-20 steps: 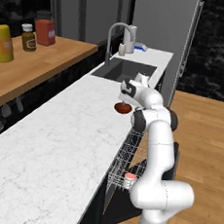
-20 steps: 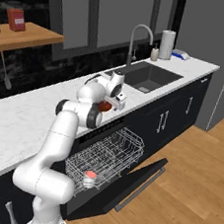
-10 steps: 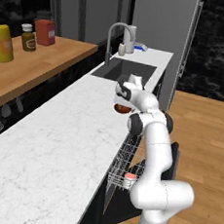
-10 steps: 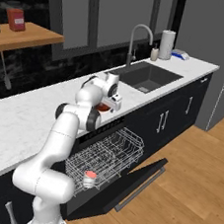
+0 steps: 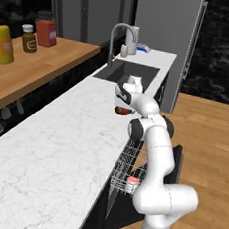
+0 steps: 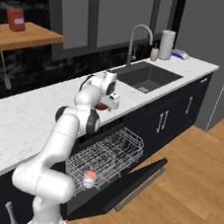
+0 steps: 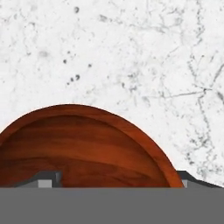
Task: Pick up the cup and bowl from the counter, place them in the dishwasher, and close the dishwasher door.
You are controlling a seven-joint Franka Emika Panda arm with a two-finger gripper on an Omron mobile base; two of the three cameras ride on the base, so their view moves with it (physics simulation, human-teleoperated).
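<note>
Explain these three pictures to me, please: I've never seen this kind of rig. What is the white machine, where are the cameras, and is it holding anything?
It is a rendered kitchen. The white machine is a robot arm with a two-finger gripper. Two cameras ride on its base, behind it to left and right; the third sits on the hand and looks along the fingers. The gripper is at a dark red-brown bowl by the white counter, jaws on either side of it; whether it has a firm grip cannot be told. Below, the dishwasher door hangs open, the wire rack is pulled out, and the cup already stands in it.
</note>
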